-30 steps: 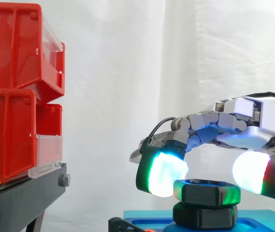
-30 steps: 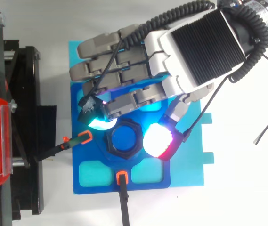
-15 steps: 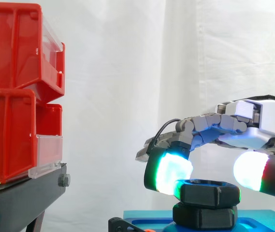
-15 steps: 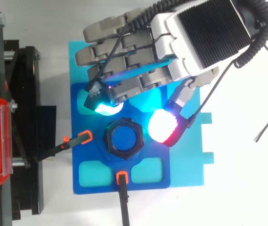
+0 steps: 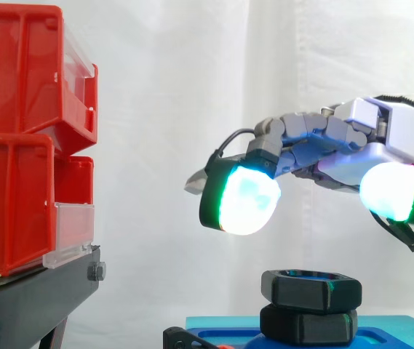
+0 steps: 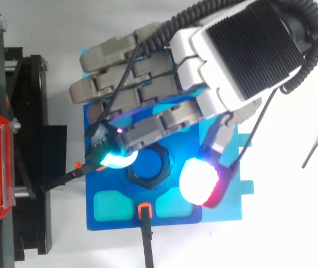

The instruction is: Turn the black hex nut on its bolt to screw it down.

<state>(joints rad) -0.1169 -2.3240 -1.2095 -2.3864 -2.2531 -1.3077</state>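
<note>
— One question: where's the black hex nut [image 5: 311, 289]?
— Straight below the hand [image 5: 352, 156], apart from it, standing above the blue base [image 5: 396, 331]; glowing fingertips [image 5: 247, 200] spread, holding nothing.

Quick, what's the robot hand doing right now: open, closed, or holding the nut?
Robot hand: open, fingers relaxed, holding nothing; it hovers above the black hex nut without touching it.
</note>
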